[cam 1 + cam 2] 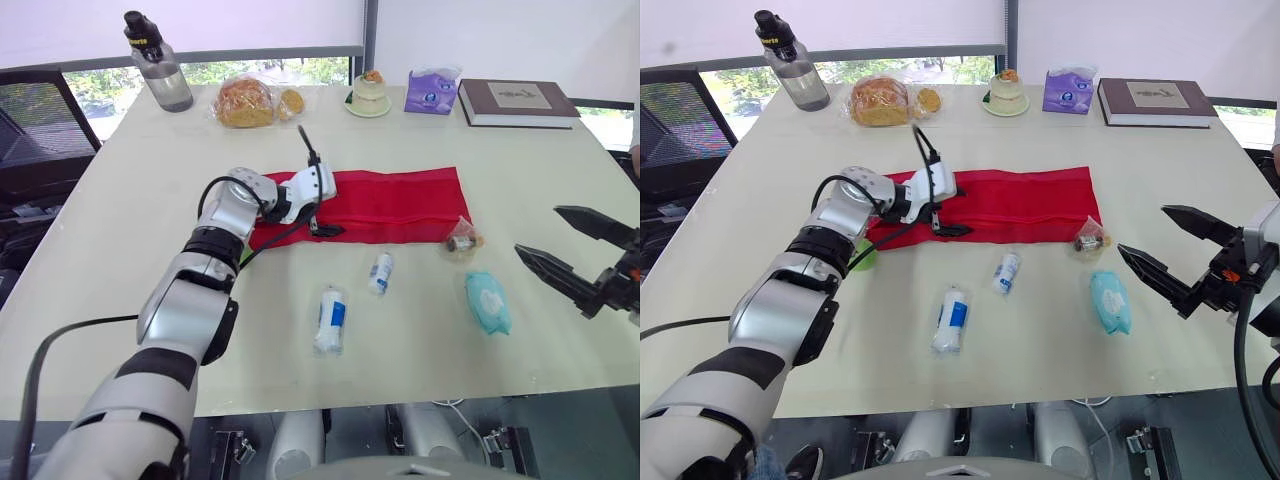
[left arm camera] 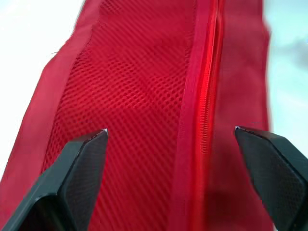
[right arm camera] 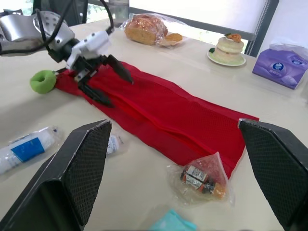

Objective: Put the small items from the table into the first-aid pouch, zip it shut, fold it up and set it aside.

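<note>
cream table (image 1: pixel 120 200) had the red pouch (image 1: pixel 400 205) flat mid-table, small items (image 1: pixel 330 318) loose just beside it. left gripper (image 2: pixel 171 132) hung spread over its zipper (image 2: pixel 204 96), right gripper (image 1: pixel 1142 229) gaped empty. risk imo: pinching mesh, dragging the pouch.

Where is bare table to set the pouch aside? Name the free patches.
Free: the stretch between water bottle and red pouch; the right side between book and right gripper. Crowded: in front of the pouch, around bandage roll and teal packet.
</note>
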